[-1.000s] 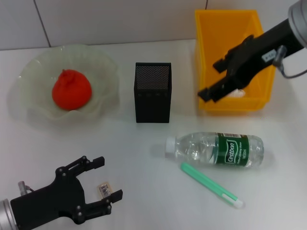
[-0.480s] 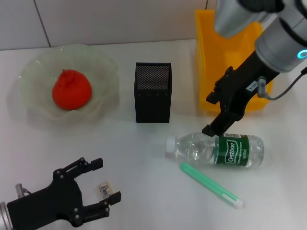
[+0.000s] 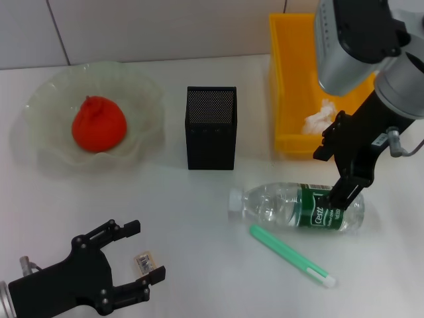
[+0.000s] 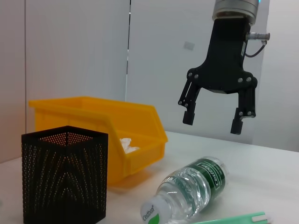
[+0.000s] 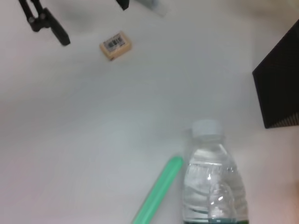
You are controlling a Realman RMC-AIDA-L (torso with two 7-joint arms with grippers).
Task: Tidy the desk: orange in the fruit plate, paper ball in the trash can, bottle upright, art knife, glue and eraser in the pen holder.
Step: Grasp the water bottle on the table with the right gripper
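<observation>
Left wrist view: right pincer (image 4: 214, 120) open, clear above bottle (image 4: 191, 189).

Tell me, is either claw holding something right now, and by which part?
Nothing is held. The right gripper hangs open above the lying bottle; the left gripper hangs open above the eraser on the desk, not gripping it.

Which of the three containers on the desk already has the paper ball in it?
The yellow trash can: the paper ball lies inside it. The fruit plate holds only the orange; the pen holder shows nothing inside.
</observation>
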